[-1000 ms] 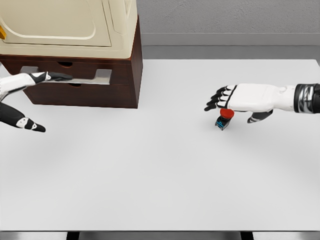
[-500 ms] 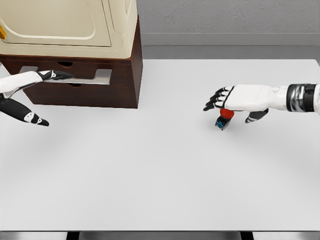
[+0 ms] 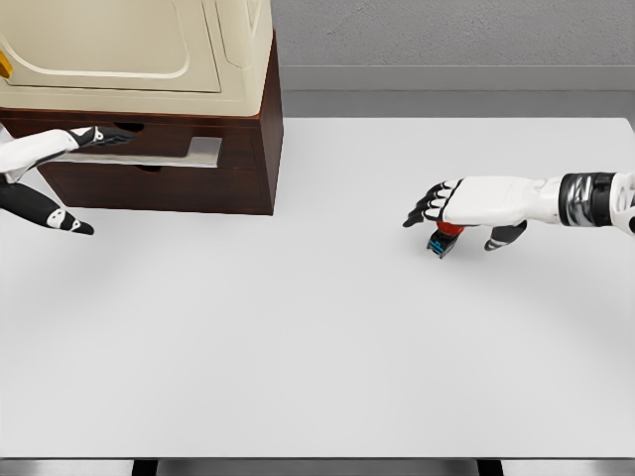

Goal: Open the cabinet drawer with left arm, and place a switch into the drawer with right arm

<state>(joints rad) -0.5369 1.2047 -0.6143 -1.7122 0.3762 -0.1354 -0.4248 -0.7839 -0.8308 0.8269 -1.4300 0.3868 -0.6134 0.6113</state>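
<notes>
The dark wooden cabinet (image 3: 169, 183) stands at the table's back left, its upper drawer (image 3: 203, 151) still shut, with a pale handle across its front. My left hand (image 3: 84, 159) reaches in from the left edge at that drawer's front, fingers extended and thumb hanging below, holding nothing. The switch (image 3: 445, 236), a small black and blue block with a red button, sits on the table right of the middle. Just above it hovers my right hand (image 3: 446, 213), palm down, fingers spread over the button and thumb beside it, not closed on it.
A cream-coloured appliance (image 3: 139, 50) sits on top of the cabinet. The white table (image 3: 317, 347) stretches wide between the cabinet and the switch. A grey wall runs behind the table's far edge.
My right hand has sunk lower over the switch, hiding more of the red button. My left hand has slid left and slightly up along the drawer front.
</notes>
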